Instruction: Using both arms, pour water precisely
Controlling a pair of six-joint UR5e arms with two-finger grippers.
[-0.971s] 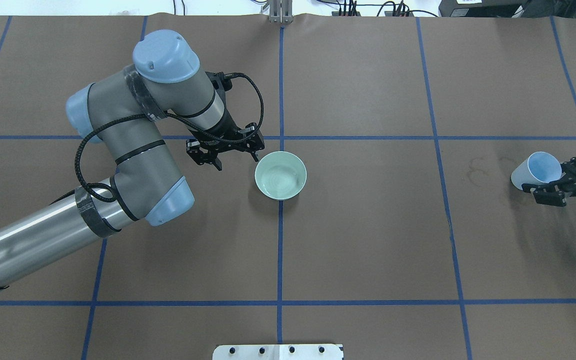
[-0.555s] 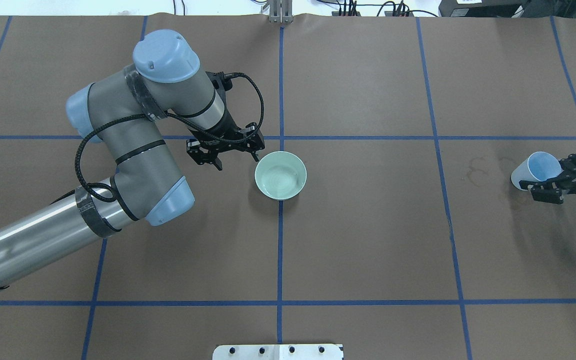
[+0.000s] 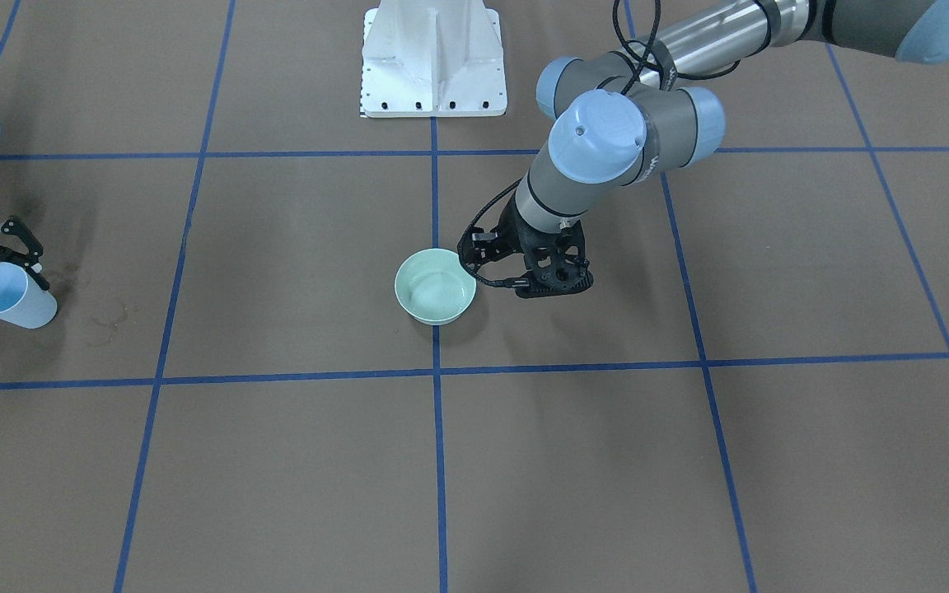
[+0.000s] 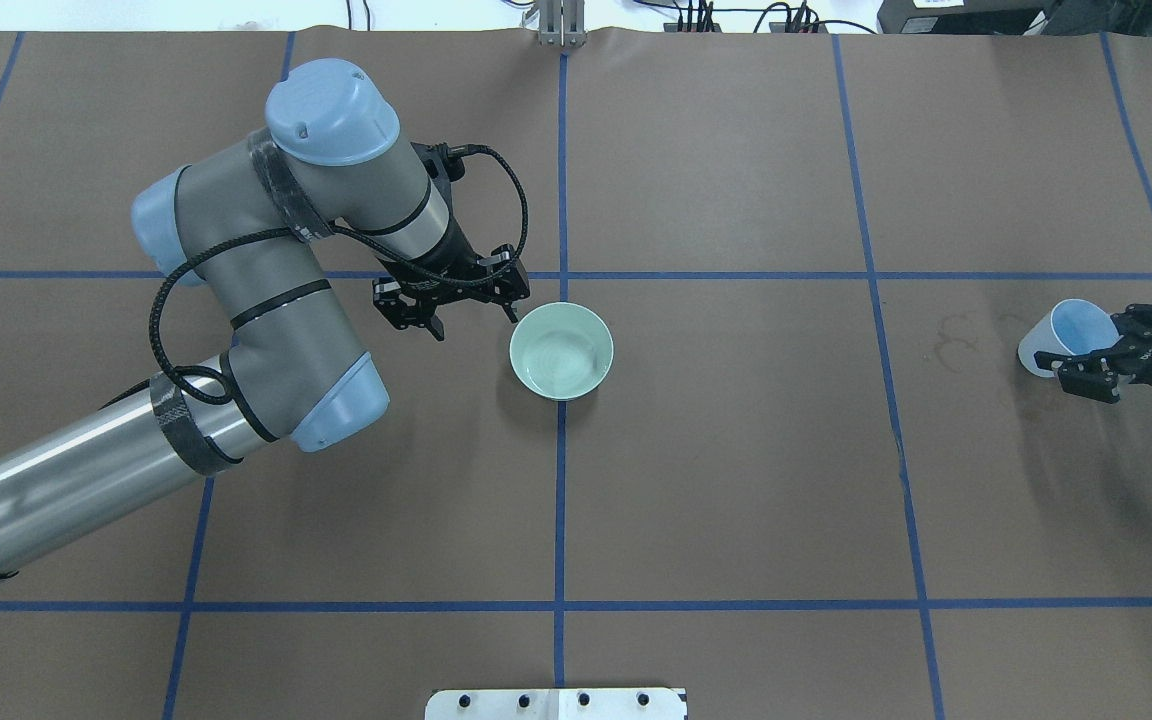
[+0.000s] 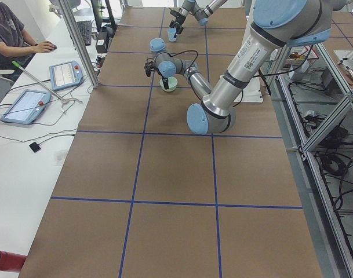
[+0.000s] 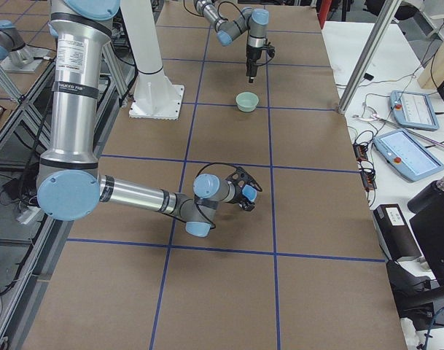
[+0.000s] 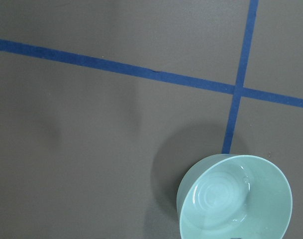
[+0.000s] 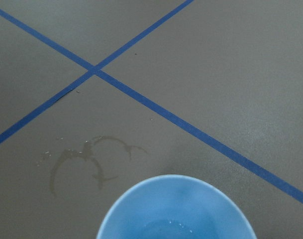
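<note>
A pale green bowl (image 4: 514, 352) stands at the table's middle; it also shows in the front view (image 3: 399, 286) and the left wrist view (image 7: 184, 201). The water (image 7: 218, 196) shows in it as faint ripples and glints. My left gripper (image 4: 476, 322) is open and empty, just left of the bowl's rim and apart from it. My right gripper (image 4: 1088, 358) at the far right is closing around a light-blue cup (image 4: 1064, 335), standing upright on the table. A few glints lie at the cup's bottom (image 8: 171, 226).
Dried ring-shaped stains (image 4: 951, 340) mark the brown paper beside the cup, also in the right wrist view (image 8: 86, 159). Blue tape lines grid the table. The white pedestal (image 3: 433, 58) stands at the robot's edge. An operator and tablets sit beyond the far edge.
My right gripper has moved the cup slightly. The left arm and the bowl have not moved.
</note>
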